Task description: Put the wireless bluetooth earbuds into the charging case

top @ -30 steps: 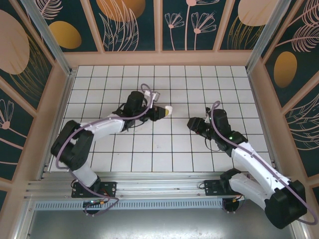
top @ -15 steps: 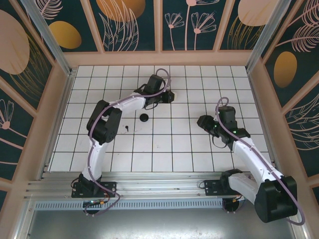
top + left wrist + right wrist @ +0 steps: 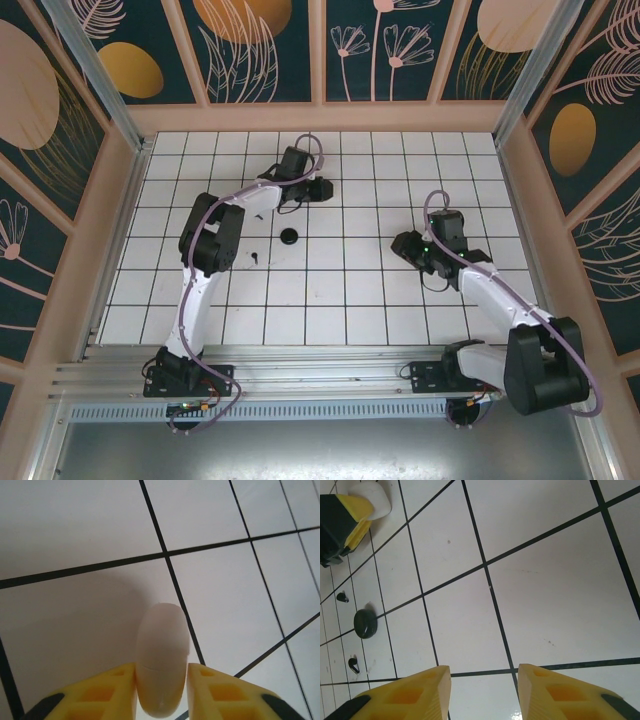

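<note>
Black and tiny, the first earbud (image 3: 353,665) lies loose on the white tiled table (image 3: 340,300), left of centre. The second earbud (image 3: 342,597), also black, lies a bit further out. Btw. the two, touching neither, sits a black round object (image 3: 365,623), flat on a tile. Both buds are outside the charging case (image 3: 161,660).

The case is white and oval w/ a thin seam across it. It sits btw. the yellow fingers (image 3: 220,690) of the left gripper (image 3: 161,680), which are drawn narrow w/ one pad against each side. It hangs low over the tiles and throws a soft shadow; whether it touches them, I can't tell. In the top cam the left arm is stretched far out, its gripper (image 3: 322,188) near the back rows of tiles and beyond both buds.

The right gripper (image 3: 482,672) is on the right half of the table, well apart from buds and case. Its fingers are partly open over bare tile, w/ nothing btw. them.
</note>
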`<state>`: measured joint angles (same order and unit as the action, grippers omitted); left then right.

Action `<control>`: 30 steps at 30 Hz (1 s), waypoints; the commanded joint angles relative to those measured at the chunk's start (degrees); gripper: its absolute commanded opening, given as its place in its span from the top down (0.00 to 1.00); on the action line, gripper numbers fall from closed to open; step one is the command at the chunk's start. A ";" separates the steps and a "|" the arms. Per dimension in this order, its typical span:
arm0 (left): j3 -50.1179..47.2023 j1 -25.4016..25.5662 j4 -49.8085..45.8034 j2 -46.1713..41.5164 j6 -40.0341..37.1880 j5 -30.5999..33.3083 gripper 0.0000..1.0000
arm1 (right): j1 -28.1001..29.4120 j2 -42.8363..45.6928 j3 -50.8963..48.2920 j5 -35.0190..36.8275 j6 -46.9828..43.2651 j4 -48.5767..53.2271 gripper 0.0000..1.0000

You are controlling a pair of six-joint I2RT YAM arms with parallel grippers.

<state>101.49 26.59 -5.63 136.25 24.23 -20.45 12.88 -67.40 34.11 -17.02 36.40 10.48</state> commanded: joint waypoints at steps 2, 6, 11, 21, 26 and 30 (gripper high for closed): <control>1.57 0.13 -4.28 -0.02 -2.92 2.12 0.60 | 1.26 -1.29 1.36 -0.85 0.84 -2.04 0.58; 3.10 -0.02 -6.81 -1.82 -5.71 4.39 0.46 | 3.29 -2.02 2.83 0.49 0.95 -0.64 0.55; 5.44 -0.24 -10.74 -4.37 -9.13 7.58 0.38 | 6.01 -1.97 4.59 2.79 1.46 1.44 0.52; -11.55 -3.62 -7.15 -21.46 -11.50 11.17 0.33 | 18.09 -11.02 14.01 8.31 1.13 4.19 0.48; -29.42 -8.95 -0.78 -33.50 -7.96 7.03 0.32 | 25.33 -23.77 25.99 8.72 -7.73 6.61 0.45; -43.21 -12.75 3.51 -43.31 -5.99 3.08 0.31 | 29.90 -34.35 37.66 9.12 -20.03 8.61 0.44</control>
<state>64.71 15.22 -5.89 97.56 16.01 -13.32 40.56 -97.19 65.56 -8.93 26.89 16.12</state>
